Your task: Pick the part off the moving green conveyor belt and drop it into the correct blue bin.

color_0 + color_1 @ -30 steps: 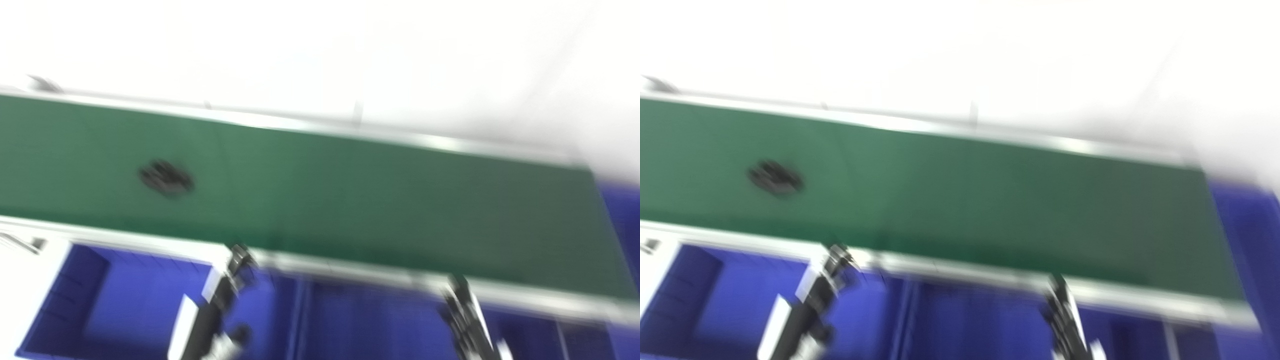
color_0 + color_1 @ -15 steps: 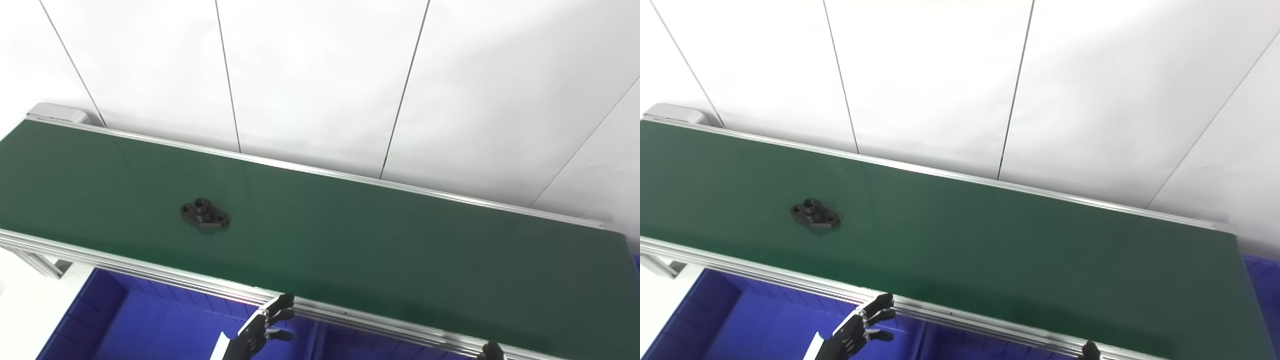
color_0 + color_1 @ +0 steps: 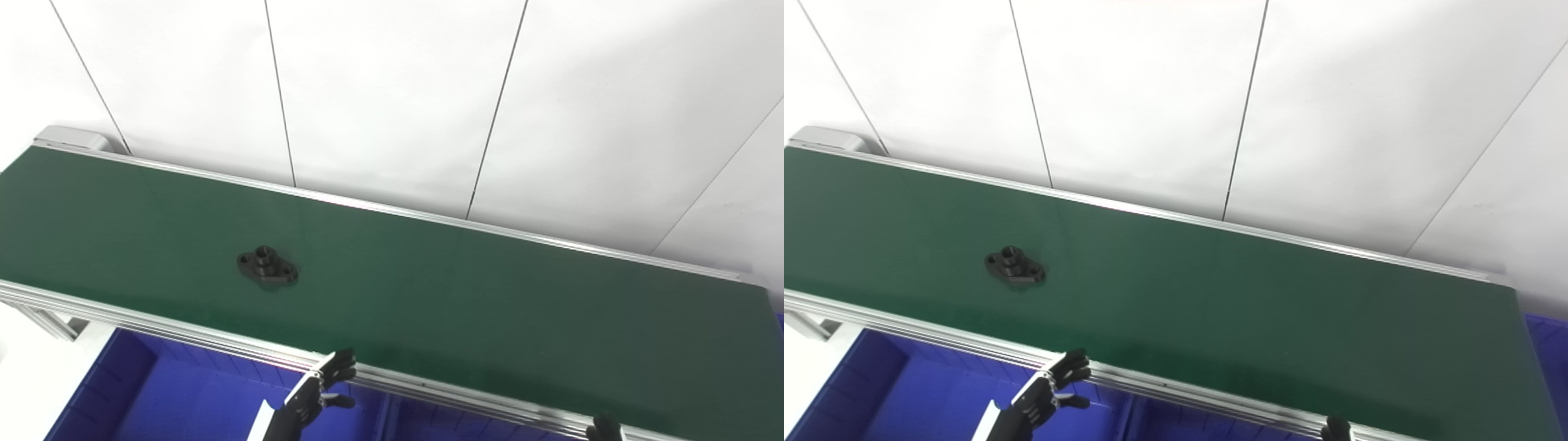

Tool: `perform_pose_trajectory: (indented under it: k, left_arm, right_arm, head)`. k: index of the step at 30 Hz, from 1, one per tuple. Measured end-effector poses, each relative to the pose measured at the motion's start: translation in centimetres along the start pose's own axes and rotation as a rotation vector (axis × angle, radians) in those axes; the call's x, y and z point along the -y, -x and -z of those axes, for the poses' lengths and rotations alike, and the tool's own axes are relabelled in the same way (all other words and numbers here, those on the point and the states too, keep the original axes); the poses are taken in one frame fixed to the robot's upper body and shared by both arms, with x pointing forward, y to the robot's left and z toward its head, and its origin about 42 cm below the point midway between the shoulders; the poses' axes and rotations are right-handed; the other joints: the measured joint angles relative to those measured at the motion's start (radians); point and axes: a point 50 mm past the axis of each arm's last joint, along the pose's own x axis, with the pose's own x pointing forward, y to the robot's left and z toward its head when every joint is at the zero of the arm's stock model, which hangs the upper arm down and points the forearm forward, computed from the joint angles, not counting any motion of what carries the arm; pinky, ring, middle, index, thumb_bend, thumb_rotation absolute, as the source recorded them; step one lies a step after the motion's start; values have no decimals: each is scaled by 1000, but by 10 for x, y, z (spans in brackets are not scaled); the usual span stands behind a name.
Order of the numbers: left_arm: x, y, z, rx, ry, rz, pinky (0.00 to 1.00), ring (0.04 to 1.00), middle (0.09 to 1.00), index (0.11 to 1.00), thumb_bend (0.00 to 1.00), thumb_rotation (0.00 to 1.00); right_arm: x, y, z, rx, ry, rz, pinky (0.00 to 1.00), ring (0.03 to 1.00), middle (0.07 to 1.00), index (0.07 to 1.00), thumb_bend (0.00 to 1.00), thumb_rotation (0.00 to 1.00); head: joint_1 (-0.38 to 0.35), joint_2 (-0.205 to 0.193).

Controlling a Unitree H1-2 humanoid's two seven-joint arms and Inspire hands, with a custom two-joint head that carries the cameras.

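A black flanged part with a raised centre hub lies flat on the green conveyor belt, left of the middle; it also shows in the right eye view. My left hand is open and empty, fingers spread, at the belt's near rail, below and to the right of the part. Of my right hand only the fingertips show at the bottom edge by the near rail; its state is not visible.
Blue bins stand below the belt's near rail, with a divider between two of them. Another blue bin edge shows past the belt's right end. A white panelled wall stands behind the belt.
The camera tilted up and steadied after the blurred frames. Since half a second ago the part has travelled a little to the right on the belt; my left hand has shifted slightly left.
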Motion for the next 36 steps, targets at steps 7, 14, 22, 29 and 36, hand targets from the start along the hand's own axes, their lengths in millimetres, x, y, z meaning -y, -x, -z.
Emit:
perform_pose_trajectory:
  k: [7, 14, 22, 29, 36]
  left_arm:
    - [-6, 5, -4, -13, -12, -22, 697, 856, 880, 901, 948, 819]
    - [-8, 7, -7, -25, 3, -37, 712, 849, 875, 913, 941, 779]
    - [-8, 6, -7, -27, 4, -38, 729, 857, 881, 920, 902, 756]
    - [-8, 4, -8, -21, 25, -44, 753, 872, 890, 930, 886, 753]
    - [-6, 0, -9, -9, 39, -41, 737, 862, 882, 927, 894, 768]
  right_arm:
    - [-7, -5, -21, 76, 30, -8, 1000, 1000, 1000, 1000, 858, 891]
    - [-18, -32, -47, 155, 218, -41, 967, 980, 998, 1000, 729, 685]
    - [-42, -101, -81, 224, 404, -109, 860, 936, 969, 978, 762, 522]
    - [-60, -149, -103, 250, 574, -143, 729, 846, 899, 932, 855, 522]
    - [-84, -186, -101, 201, 735, -187, 643, 788, 838, 873, 901, 538]
  head:
    - [-11, 22]
    - [-23, 32]
    - [-40, 34]
    - [-51, 37]
    - [-60, 38]
